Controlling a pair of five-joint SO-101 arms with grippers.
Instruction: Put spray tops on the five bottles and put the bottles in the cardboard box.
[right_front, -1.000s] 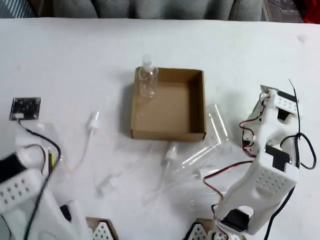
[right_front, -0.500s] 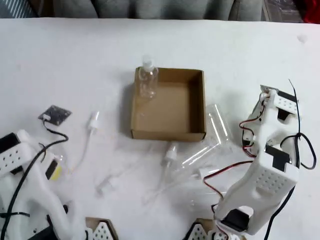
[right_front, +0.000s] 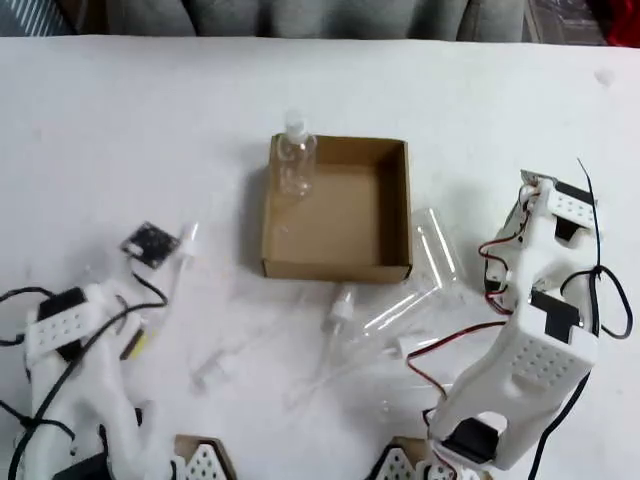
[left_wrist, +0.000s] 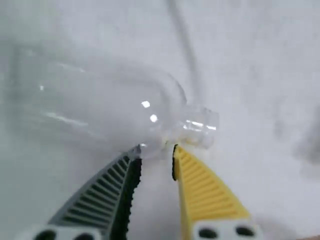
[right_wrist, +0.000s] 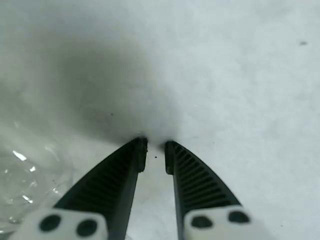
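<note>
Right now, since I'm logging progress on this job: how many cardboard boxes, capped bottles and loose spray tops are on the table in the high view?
Cardboard box: 1
Capped bottle: 1
Loose spray tops: 4
Total: 6

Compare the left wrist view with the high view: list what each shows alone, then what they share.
Left wrist view: the end effector, slightly open, its tips at the neck of a capless bottle lying on its side. High view: the cardboard box with a capped bottle standing in one corner, and loose spray tops. Both: the white table.
</note>
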